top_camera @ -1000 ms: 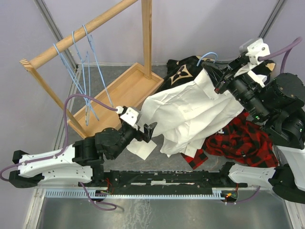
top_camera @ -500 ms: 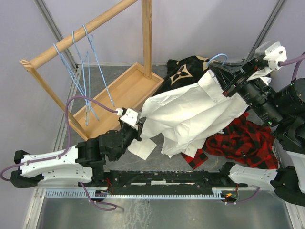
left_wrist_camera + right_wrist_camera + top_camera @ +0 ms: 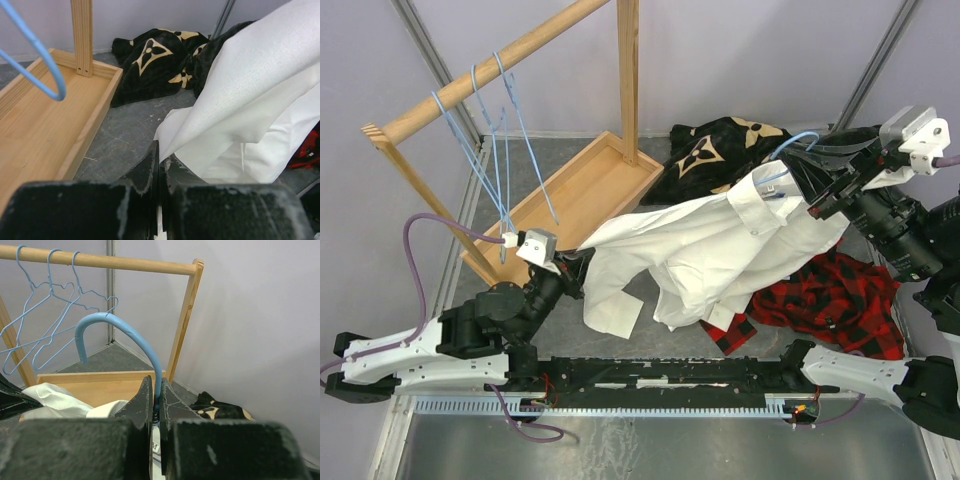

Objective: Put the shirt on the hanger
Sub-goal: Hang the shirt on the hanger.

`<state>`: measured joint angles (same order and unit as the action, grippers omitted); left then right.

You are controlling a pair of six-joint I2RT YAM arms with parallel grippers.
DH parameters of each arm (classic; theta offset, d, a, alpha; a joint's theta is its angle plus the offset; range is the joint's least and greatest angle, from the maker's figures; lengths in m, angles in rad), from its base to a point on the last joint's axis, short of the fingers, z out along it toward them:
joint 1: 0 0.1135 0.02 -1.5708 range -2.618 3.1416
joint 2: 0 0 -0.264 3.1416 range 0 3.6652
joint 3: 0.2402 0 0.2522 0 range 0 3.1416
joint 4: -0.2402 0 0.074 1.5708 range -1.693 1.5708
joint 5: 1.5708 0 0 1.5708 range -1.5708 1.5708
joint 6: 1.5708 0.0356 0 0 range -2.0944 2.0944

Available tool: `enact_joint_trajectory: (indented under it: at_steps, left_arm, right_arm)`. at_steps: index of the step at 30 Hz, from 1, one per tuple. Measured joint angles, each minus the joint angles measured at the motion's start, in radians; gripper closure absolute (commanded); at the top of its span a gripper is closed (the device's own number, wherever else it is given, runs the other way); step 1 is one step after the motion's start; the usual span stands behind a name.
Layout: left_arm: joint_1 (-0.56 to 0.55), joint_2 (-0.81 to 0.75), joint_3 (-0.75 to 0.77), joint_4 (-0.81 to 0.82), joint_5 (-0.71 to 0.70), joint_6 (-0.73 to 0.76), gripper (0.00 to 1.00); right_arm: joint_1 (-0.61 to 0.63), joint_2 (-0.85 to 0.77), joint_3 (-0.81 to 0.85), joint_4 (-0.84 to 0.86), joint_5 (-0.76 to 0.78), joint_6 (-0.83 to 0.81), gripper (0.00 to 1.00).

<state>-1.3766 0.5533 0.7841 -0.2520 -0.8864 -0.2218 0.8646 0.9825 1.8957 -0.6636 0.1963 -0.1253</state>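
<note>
Broadly, one tall wooden clothes rack with a tray base (image 3: 520,48) stands far left, with three thin light-blue wire hangers (image 3: 50,70) on its rail. One cream-white long-sleeved shirt (image 3: 710,250) stretches above the grey table (image 3: 125,130) (both ends lifted), long axis running near-left to far-right, collar far-right. One black blanket with tan flowers (image 3: 715,150) lies behind it and one red-and-black plaid garment (image 3: 830,300) under its right part. The right claw (image 3: 156,385) clamps a fourth blue hanger's hook (image 3: 102,317) at the collar. The left claw (image 3: 161,150) pinches the shirt's edge.
</note>
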Motion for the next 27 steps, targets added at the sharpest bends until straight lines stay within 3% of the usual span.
enact_joint_trajectory:
  at_steps: [7,18,27]
  left_arm:
    - [0.000,-0.016,0.000,-0.067,-0.040,-0.059,0.97]
    - [0.001,0.004,0.069,-0.161,-0.083,-0.076,0.46]
    - [0.001,0.088,0.170,-0.119,-0.026,-0.060,0.37]
  right_arm:
    - [0.002,-0.002,0.000,-0.018,0.000,-0.005,1.00]
    - [0.001,-0.007,0.004,-0.034,0.090,-0.054,1.00]
    - [0.001,0.045,0.019,0.005,0.320,-0.053,1.00]
